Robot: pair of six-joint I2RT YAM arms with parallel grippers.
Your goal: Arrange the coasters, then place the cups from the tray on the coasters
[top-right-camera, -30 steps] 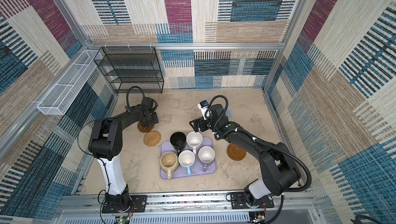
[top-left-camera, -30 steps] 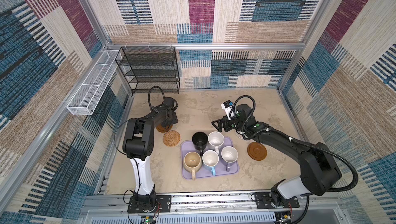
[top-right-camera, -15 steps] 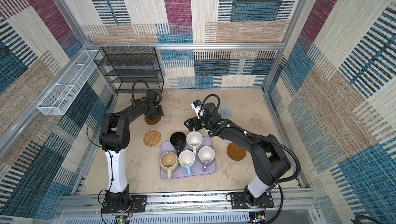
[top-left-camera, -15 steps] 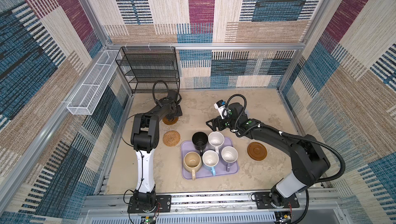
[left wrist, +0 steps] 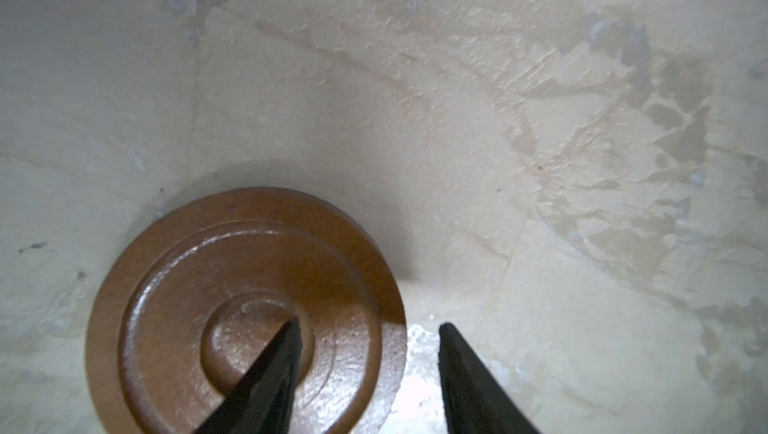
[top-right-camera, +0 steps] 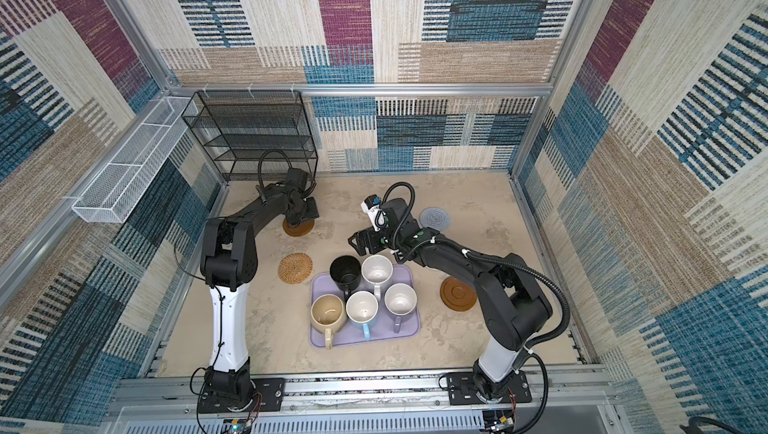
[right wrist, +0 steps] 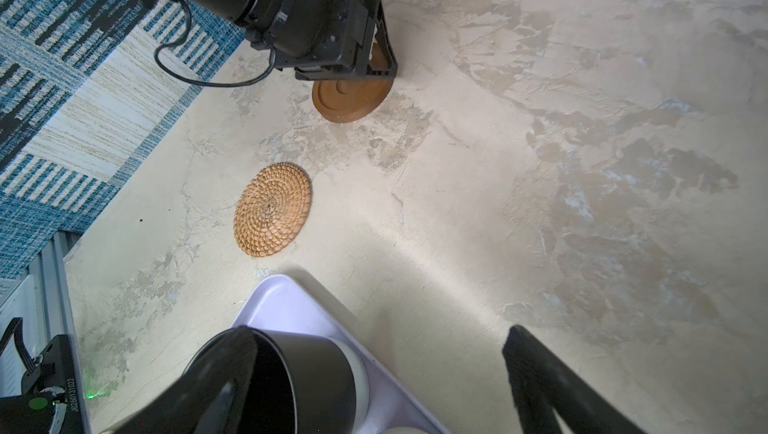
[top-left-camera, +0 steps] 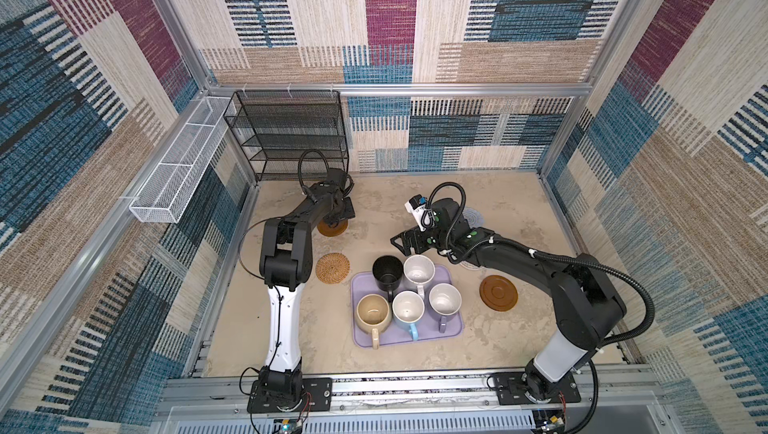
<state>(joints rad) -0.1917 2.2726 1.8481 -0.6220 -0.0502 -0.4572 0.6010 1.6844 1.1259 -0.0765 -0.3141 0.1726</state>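
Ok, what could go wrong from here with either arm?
1. The left gripper straddles the rim of the glossy brown coaster, with one fingertip over its centre and the other off its edge. Closing or dragging could tip or skid it.
2. The right gripper hangs open by the black mug, which stands packed against the speckled white mug on the tray. A grasp may well knock that neighbour.

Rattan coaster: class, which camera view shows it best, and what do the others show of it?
The right wrist view: there the rattan coaster lies close and unobstructed, its weave clear. Both top views show it whole but small, beside the tray's corner. The left wrist view does not show it.
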